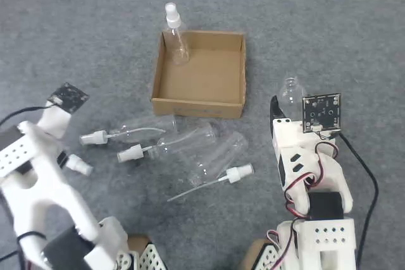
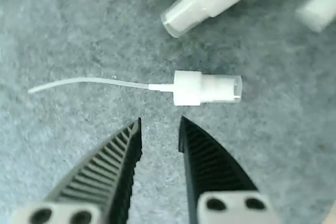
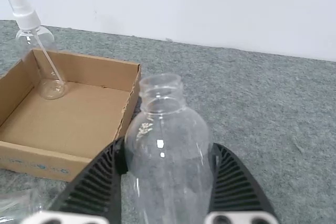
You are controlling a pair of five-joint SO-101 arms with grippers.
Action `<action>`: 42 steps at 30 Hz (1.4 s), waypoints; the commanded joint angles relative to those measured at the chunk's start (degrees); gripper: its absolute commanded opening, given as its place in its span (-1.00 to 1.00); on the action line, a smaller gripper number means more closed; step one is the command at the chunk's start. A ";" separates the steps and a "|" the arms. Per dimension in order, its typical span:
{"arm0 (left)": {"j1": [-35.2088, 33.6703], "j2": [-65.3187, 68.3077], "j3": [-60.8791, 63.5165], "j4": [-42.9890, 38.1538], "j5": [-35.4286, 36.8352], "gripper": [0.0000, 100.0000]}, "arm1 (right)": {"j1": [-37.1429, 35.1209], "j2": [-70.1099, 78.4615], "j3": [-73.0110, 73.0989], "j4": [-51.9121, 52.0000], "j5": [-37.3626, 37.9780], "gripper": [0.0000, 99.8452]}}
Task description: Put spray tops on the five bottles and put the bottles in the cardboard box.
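Seen from above, a capped bottle [image 1: 176, 36] stands in a far corner of the cardboard box [image 1: 196, 107], while three bottles [image 1: 190, 140] lie on the grey counter [image 1: 348, 42] in front of it. At my left wrist, my left end effector [image 2: 160, 123] hangs released, close to a loose spray top [image 2: 206, 87] lying on the counter. At my right wrist, my right end effector [image 3: 167, 156] is clenched around an upright uncapped bottle [image 3: 167, 124], near the box.

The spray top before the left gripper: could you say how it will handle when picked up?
Probably light: the spray top is small plastic. Its thin tube curves, so likely floppy. Being round, it may roll if the left gripper nudges it.
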 commanded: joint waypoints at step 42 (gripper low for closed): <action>7.12 -0.18 16.48 -18.81 -35.78 -0.59 | -1.71 -1.10 0.70 -1.54 2.90 -0.89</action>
